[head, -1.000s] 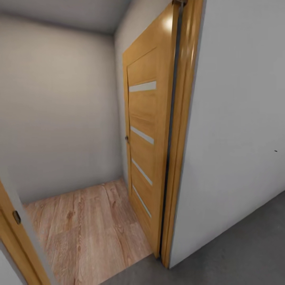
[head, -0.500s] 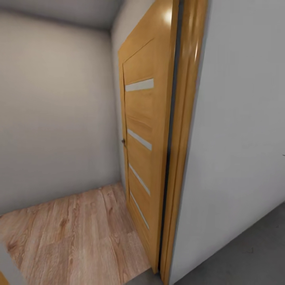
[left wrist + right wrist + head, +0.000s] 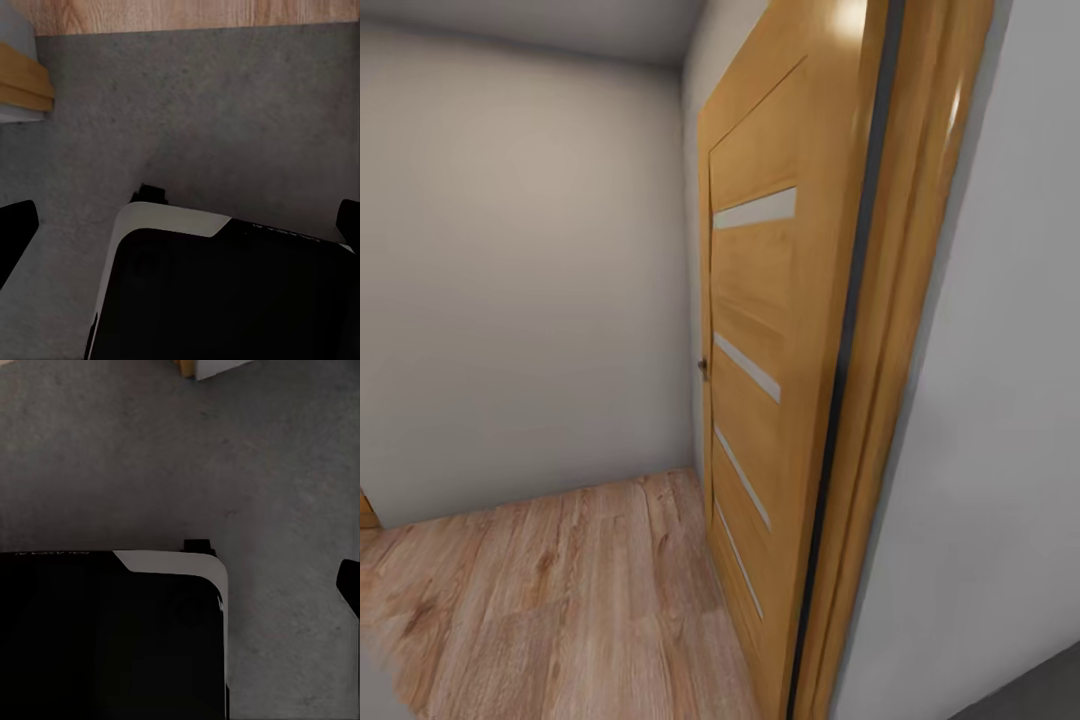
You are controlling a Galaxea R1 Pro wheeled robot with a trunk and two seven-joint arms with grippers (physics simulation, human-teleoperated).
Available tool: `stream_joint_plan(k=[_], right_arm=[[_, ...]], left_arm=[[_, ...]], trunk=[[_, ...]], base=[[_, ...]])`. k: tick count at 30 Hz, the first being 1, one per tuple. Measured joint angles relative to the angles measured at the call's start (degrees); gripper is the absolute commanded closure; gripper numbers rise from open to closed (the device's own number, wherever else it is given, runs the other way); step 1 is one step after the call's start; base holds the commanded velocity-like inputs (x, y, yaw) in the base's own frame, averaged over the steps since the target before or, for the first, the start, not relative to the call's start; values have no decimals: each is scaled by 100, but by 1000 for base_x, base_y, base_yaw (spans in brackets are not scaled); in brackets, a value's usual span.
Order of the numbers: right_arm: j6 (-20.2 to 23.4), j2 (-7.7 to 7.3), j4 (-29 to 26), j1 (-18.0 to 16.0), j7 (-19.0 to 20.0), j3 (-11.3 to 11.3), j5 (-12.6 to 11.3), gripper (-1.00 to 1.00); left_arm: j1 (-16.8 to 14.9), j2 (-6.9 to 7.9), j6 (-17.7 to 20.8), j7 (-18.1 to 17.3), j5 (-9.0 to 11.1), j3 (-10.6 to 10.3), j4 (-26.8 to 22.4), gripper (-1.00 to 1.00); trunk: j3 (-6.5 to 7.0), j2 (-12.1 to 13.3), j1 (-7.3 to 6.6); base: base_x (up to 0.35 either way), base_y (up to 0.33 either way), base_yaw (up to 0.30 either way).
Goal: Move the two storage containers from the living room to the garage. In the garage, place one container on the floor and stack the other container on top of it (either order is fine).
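At a doorway between concrete floor and wood planks

An open wooden door (image 3: 760,380) with pale glass strips stands along the right, its frame (image 3: 900,400) and a grey wall (image 3: 1000,450) close beside it; light plank flooring (image 3: 550,610) lies ahead. Both wrist views look down on the dark concrete floor (image 3: 225,112) and the robot's base (image 3: 225,292). The left gripper (image 3: 184,225) stands wide; the right gripper's spread cannot be told.

door (image 3: 760,400): top and bottom cut off by frame edges
left gripper (image 3: 180,225): fingertips (image 3: 16,229) cropped, spread wide apart
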Motion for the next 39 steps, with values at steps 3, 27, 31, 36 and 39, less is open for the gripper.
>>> stream_joint_plan(k=[3,27,31,36,39], right_arm=[[0,0,0,3,0,0,-3,-100],[0,0,0,1,0,0,-7,-100],[0,0,0,0,0,0,-7,-100],[7,0,0,0,-1,-12,-29,-100],[7,0,0,1,0,-13,-27,-100]], left_arm=[[0,0,0,0,3,0,1,-100],[0,1,-15,0,30,0,1,-100],[0,4,-16,0,44,0,1,-100],[-1,3,-16,0,47,0,1,-100],[-1,7,-16,0,51,0,2,-100]], trunk=[[0,0,0],[0,1,3],[0,1,3],[0,1,3],[0,1,3]], base=[[319,-84,272],[208,-36,272],[1,0,272],[0,0,159],[0,0,21]])
